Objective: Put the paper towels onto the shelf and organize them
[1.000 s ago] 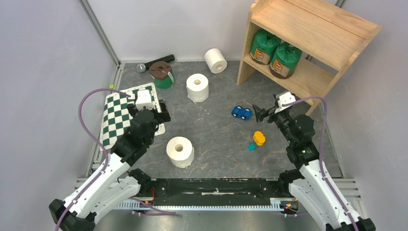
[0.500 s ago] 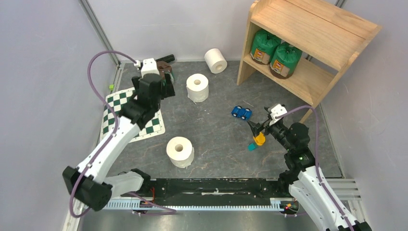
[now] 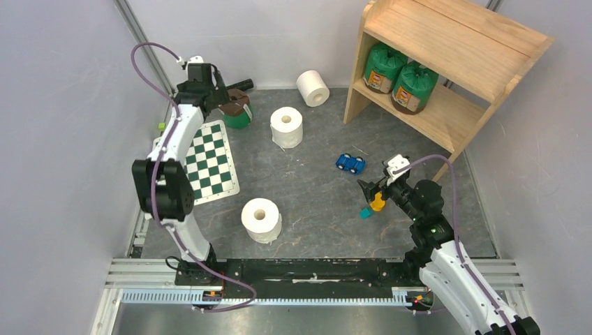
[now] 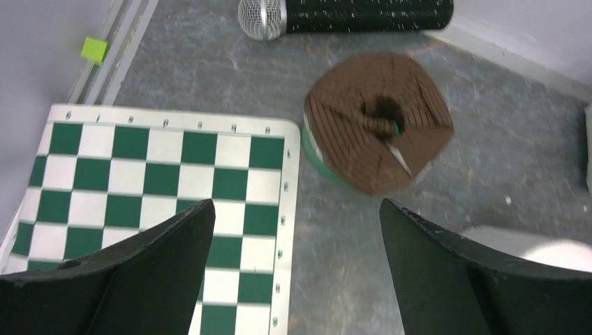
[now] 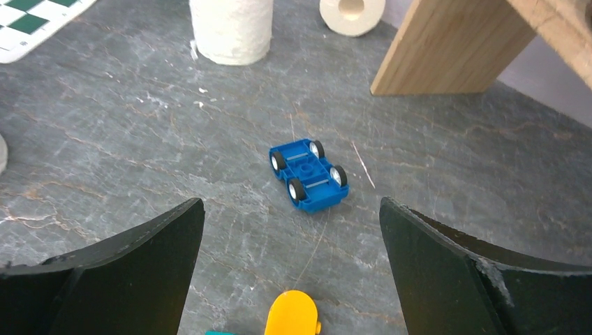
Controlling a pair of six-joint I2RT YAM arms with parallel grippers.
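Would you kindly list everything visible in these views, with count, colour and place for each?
table: one, grey stone pattern, under everything.
shelf: one, light wood, far right.
wrapped paper towels: three, green; two on the shelf's lower tier, one on the table, far left.
bare paper towels: three, white; one lying by the back wall, two upright mid-table.
microphone: one, black, along the back wall.
checkerboard mat: one, green-white, left side.
toy car: one, blue, right of centre.
small pieces: two, orange and teal, by the right gripper.
cube: one, lime green, left rail.
left gripper: open, above the far-left wrapped roll.
right gripper: open, facing the toy car.
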